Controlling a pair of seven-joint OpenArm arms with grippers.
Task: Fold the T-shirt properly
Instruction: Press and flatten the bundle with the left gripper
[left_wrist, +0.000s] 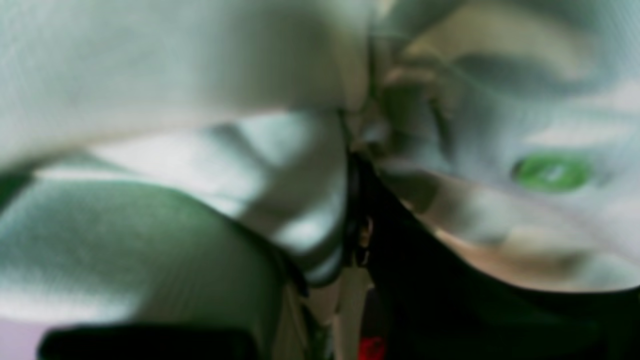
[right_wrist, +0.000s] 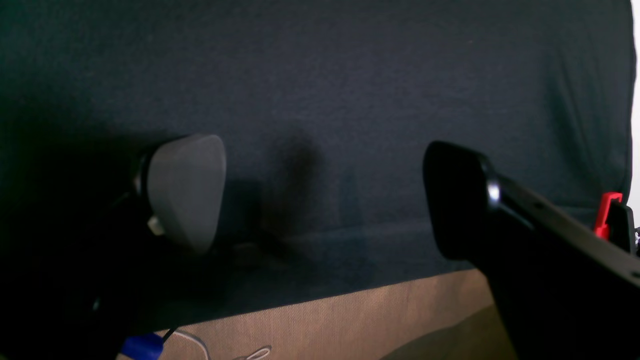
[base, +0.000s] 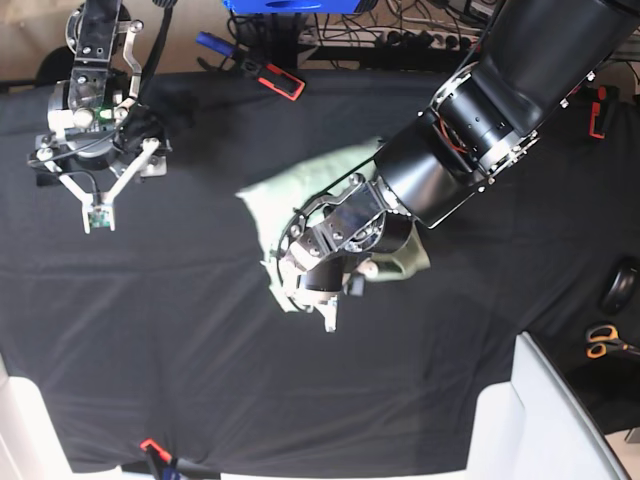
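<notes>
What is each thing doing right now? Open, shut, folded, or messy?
T-shirt: bunched up, not folded, partly under the left arm.
Left gripper: shut on the T-shirt.
Right gripper: open, empty, over the black table cover.
Scissors: lying at the table's edge.

We found the T-shirt bunched near the middle of the table cover, partly under the left gripper, which was shut on it. The right gripper hung well apart, over the cover's far left corner. Scissors lay by the right edge, beyond the cover.
</notes>
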